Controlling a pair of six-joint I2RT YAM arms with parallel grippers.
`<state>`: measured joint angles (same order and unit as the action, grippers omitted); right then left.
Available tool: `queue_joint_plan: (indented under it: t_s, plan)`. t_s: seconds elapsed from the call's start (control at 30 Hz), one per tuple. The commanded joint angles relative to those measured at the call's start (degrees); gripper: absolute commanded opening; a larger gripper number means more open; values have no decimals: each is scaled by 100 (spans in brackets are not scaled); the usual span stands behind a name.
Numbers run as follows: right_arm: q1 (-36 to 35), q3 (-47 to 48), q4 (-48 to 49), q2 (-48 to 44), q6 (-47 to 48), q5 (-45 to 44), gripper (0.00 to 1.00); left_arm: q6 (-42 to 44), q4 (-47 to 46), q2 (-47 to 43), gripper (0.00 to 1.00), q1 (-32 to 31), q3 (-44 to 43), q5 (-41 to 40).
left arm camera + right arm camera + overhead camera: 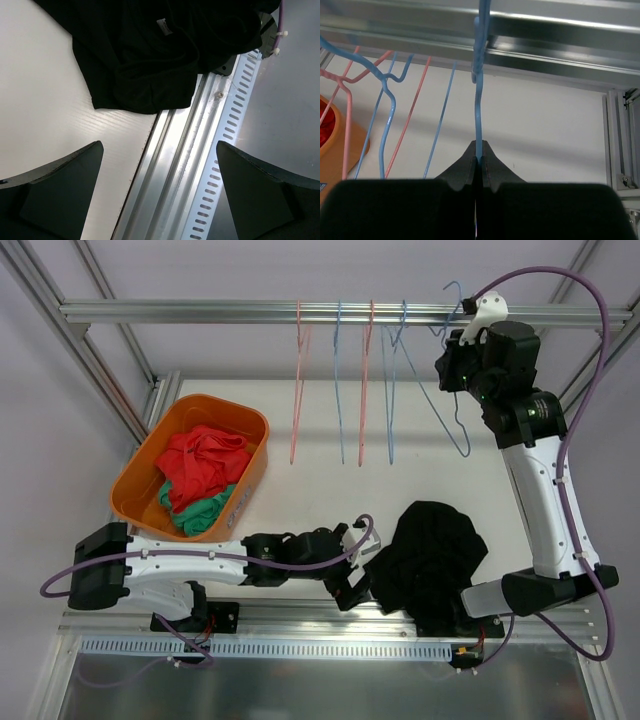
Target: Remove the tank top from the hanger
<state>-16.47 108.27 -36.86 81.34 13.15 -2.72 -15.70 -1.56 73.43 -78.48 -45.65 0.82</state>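
Left end effector [159,145] hovering released, jaws spread, beside crumpled black fabric tank top [430,555] lying at near edge of white worktop [330,490]. Right end effector [478,155] clenching thin blue wire hanger [478,125]; probably worth seating hook squarely on metal rail [200,312] before releasing.

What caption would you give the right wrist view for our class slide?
Right claw shut on a blue hanger at the metal rail, other hangers to its left.
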Motion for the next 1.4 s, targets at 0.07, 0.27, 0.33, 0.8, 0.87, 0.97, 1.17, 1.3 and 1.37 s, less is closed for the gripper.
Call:
queue_joint_plan:
  t_s: [0.07, 0.27, 0.33, 0.8, 0.87, 0.97, 1.17, 1.3, 1.37]
  plan:
    - [-93, -446, 390, -250, -40, -132, 0, 6, -423, 233, 99, -142, -207, -214]
    - [-93, -842, 381, -514, -49, -176, 0, -11, -687, 620, 99, -142, -647, -617]
    - [-76, -877, 373, -566, -31, -167, 13, 14, -933, 786, 99, -142, -769, -653]
    - [100, -2283, -1112, -3772, -444, -1108, 99, 208, -1276, 2946, 99, -80, -2604, -233]
    - [109, -2494, -1279, -4308, -480, -915, 100, 243, -1093, 3403, 99, 25, -2869, -144]
    - [109, -2530, -1622, -4705, -454, -520, 99, 261, -881, 4045, 99, 210, -3362, 110]
    - [100, -2530, -1833, -5321, -339, 121, 99, 410, -302, 5240, 99, 298, -4267, -273]
    - [109, -2504, -1798, -5453, -260, 807, 100, 445, 130, 5699, 99, 298, -4611, -829]
    - [100, -2512, -1772, -5532, -251, 914, 99, 463, 305, 5840, 99, 298, -4611, -689]
